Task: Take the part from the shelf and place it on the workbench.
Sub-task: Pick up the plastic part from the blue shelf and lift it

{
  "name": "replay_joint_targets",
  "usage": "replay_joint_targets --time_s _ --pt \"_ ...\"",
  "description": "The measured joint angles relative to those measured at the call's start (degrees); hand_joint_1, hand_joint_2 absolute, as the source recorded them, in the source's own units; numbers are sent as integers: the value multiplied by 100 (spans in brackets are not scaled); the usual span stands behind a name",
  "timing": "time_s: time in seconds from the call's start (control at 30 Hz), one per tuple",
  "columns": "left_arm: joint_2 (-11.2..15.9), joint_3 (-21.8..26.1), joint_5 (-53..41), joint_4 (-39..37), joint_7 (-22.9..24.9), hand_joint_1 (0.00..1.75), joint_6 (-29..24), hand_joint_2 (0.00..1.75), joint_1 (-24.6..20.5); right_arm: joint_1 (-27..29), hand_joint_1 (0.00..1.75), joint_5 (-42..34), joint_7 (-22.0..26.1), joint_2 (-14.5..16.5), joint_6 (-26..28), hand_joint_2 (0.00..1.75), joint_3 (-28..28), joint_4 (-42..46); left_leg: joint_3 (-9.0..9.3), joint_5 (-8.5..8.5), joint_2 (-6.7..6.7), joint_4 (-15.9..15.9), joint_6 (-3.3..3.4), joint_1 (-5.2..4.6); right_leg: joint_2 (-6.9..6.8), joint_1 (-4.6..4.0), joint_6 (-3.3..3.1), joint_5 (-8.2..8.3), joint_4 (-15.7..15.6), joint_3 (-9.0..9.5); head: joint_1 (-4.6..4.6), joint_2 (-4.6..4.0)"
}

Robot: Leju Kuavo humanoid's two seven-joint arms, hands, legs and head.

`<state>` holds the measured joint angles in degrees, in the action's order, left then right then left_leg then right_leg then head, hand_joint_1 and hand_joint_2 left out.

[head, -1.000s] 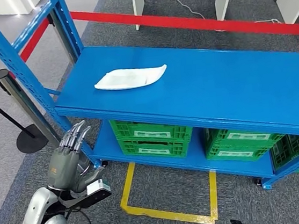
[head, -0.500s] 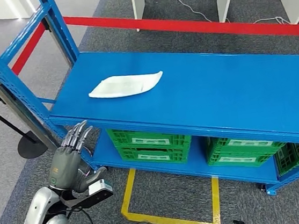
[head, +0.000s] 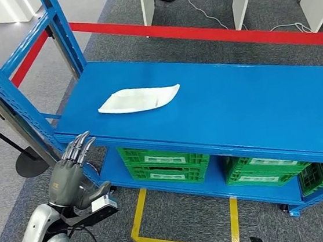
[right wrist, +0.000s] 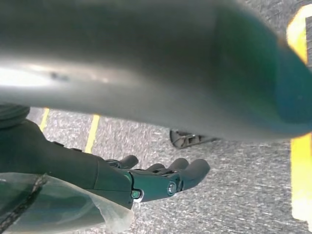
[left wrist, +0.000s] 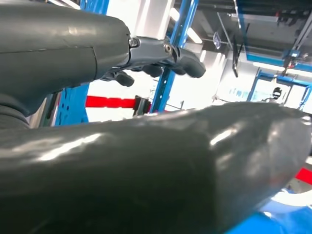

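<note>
Robot hand near flat white part

1. The part was a flat white piece, long and thin, tapering to a point at its right end.
2. It lay flat on the top board of the blue shelf, toward the board's left end, its length running along the board.
3. Nothing touched or held it.
</note>
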<state>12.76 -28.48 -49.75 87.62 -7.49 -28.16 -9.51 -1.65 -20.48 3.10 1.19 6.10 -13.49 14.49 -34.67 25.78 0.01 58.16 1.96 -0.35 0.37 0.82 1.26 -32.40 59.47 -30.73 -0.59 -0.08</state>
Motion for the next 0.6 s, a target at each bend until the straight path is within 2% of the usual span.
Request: replay_joint_targets --time_s 0.03,0.07,0.13,0.17,0.2,0.23,0.27,0.3,0.33,0.37,0.4,0.47,0.5,0.57,0.6 --pt "-3 -2 -1 1 -6 0 2 0 -2 -5 0 -2 2 -1 0 0 11 1 53 2 15 -59 11 19 -2 -5 17 -101 206 -106 -13 0" --pt "-7 -3 -2 0 -11 0 4 0 -3 -8 0 -4 4 -1 -1 0 22 1 91 15 34 -82 24 25 -2 -2 27 -230 535 -295 -26 -1" --pt "-11 -8 -2 -2 -17 0 7 0 -2 0 0 -7 3 -1 -2 0 34 0 140 68 65 -87 44 25 -4 2 58 -431 1269 -765 -40 -1" --pt "-13 -11 -3 -2 -20 0 8 0 3 11 0 -7 1 -2 -3 0 36 -1 172 101 78 -86 42 24 -6 5 74 -407 1458 -931 -40 -1" --pt "-15 -14 -3 -2 -22 0 9 0 8 22 0 -7 -1 -3 -2 0 38 -1 214 138 90 -84 33 26 -13 9 88 -272 1447 -998 -40 -1" --pt "-15 -16 -4 -2 -24 0 9 0 12 31 0 -7 -2 -4 -2 0 41 -2 267 184 104 -76 16 31 -36 15 99 -32 1217 -952 -42 -1" --pt "-15 -18 -4 -2 -26 0 10 0 14 35 0 -8 -2 -5 -2 0 45 -2 320 240 122 -60 -10 33 -102 21 107 236 858 -840 -43 -1" --pt "-15 -17 -4 -2 -26 0 10 0 14 31 0 -10 -2 -5 -3 0 50 -2 362 300 142 -30 -44 20 -192 11 109 423 529 -714 -51 -1" --pt "-14 -17 -4 -2 -27 0 12 0 13 20 0 -13 -2 -5 -4 0 55 -2 383 354 162 8 -77 5 -265 3 80 519 262 -597 -57 0" --pt "-13 -16 -4 -2 -27 0 14 0 12 9 0 -16 -2 -4 -7 0 59 -2 387 392 188 38 -103 -14 -311 -8 43 525 129 -535 -55 0" --pt "-11 -16 -4 -2 -28 0 16 0 10 -1 0 -20 -2 -3 -9 0 62 -2 388 413 219 57 -120 -29 -302 -23 -3 475 107 -511 -48 1" --pt "-14 -17 -5 -2 -31 0 19 0 4 -5 0 -26 -2 -4 -13 0 66 -2 412 464 272 72 -143 -24 -210 -7 -81 441 84 -478 -31 1" --pt "-16 -17 -7 -2 -33 0 18 0 -2 -3 0 -30 0 -5 -13 0 70 -2 406 526 249 147 -166 -14 -167 5 -114 424 79 -447 -17 1" --pt "-13 -16 -7 -2 -35 0 16 0 -15 -7 0 -34 3 -6 -16 0 80 -2 208 758 143 614 -228 15 -84 27 -175 387 67 -378 10 0" --pt "-10 -16 -6 -2 -36 0 16 0 -15 -14 0 -36 5 -5 -17 0 84 -2 -3 899 96 1000 -256 28 -39 28 -197 365 66 -353 23 -1"
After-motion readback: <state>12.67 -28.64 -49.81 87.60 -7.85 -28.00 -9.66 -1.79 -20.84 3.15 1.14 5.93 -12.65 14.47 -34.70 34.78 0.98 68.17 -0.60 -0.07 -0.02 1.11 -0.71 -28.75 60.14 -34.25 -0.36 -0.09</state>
